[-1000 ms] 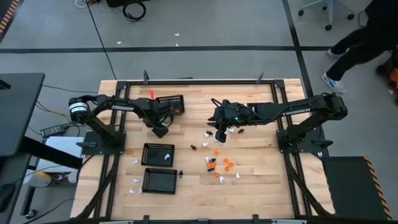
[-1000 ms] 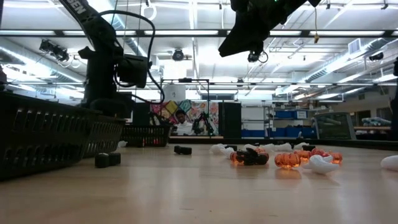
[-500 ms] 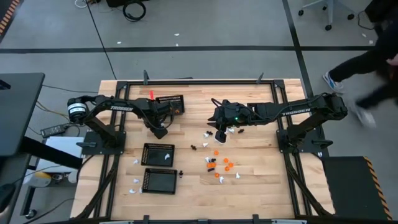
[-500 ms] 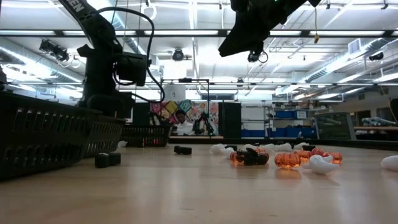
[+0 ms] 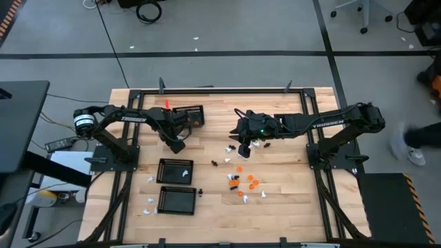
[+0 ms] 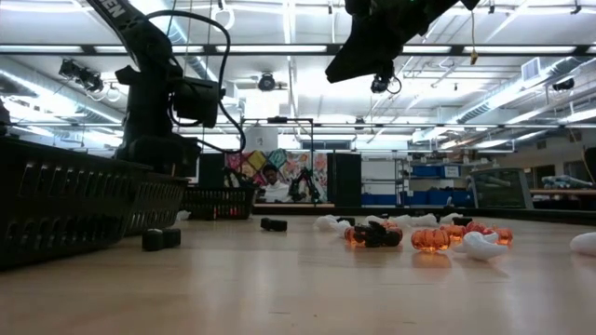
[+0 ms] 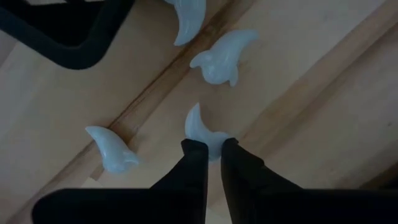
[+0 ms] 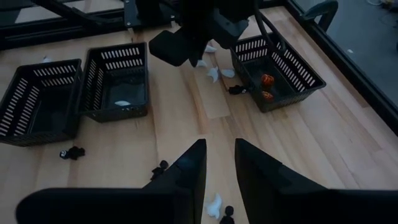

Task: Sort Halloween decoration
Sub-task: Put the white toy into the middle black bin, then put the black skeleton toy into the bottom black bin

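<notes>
High view: the left gripper (image 5: 178,145) is down at the table (image 5: 289,207), at 6 o'clock from the far basket (image 5: 190,115) and at 12 o'clock from the middle basket (image 5: 175,170); its tips are too small here to read. The right gripper (image 5: 242,149) hangs over the loose decoration pieces (image 5: 244,184), which spread toward 6 o'clock from it.

Low view: orange pieces (image 6: 431,239), white pieces (image 6: 481,245) and a black piece (image 6: 273,224) lie on the wood; the right gripper (image 6: 356,63) is high above them.

Left wrist view: the left gripper (image 7: 213,146) has its 2 fingers (image 7: 194,158) nearly together, pinching the base of a white ghost piece (image 7: 200,126). 3 more white pieces lie close by.

Right wrist view: the right gripper (image 8: 219,149) holds nothing, fingers a small way apart. 3 baskets show; the one with orange pieces (image 8: 266,79) is the far basket (image 8: 277,68).
</notes>
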Available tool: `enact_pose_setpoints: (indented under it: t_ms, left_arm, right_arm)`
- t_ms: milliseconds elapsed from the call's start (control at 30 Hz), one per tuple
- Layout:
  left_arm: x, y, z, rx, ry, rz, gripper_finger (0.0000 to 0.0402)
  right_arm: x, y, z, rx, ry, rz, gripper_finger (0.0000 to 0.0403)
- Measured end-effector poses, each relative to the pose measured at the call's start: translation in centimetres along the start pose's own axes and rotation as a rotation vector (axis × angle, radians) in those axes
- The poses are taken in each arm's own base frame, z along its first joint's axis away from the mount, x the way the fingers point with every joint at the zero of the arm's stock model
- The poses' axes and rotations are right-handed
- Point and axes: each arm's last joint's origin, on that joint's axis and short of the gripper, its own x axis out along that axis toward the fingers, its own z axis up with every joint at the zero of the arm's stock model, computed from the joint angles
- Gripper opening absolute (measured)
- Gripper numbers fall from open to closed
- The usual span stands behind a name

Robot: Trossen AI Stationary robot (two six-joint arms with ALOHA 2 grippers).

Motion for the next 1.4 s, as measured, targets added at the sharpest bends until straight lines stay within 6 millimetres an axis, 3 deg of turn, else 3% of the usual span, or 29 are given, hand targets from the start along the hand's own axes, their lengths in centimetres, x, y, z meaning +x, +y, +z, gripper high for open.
enact_pose_setpoints:
  t_ms: [667,1167,1400]
  left_arm:
    - [-0.1,-0.2,0.5,0.06,-0.048,-0.031,0.0038]
    - [-0.3,-1.3,1.7,0.045,-0.12,-0.287,0.0038]
    - [-0.3,-1.4,1.7,0.035,-0.119,-0.305,0.0038]
  right_arm:
    - [0.5,0.1,-0.2,0.011,0.018,0.052,0.0089]
    - [0.9,0.0,-0.4,0.035,0.038,0.088,0.0089]
    - [0.9,0.0,-0.4,0.041,0.039,0.09,0.0089]
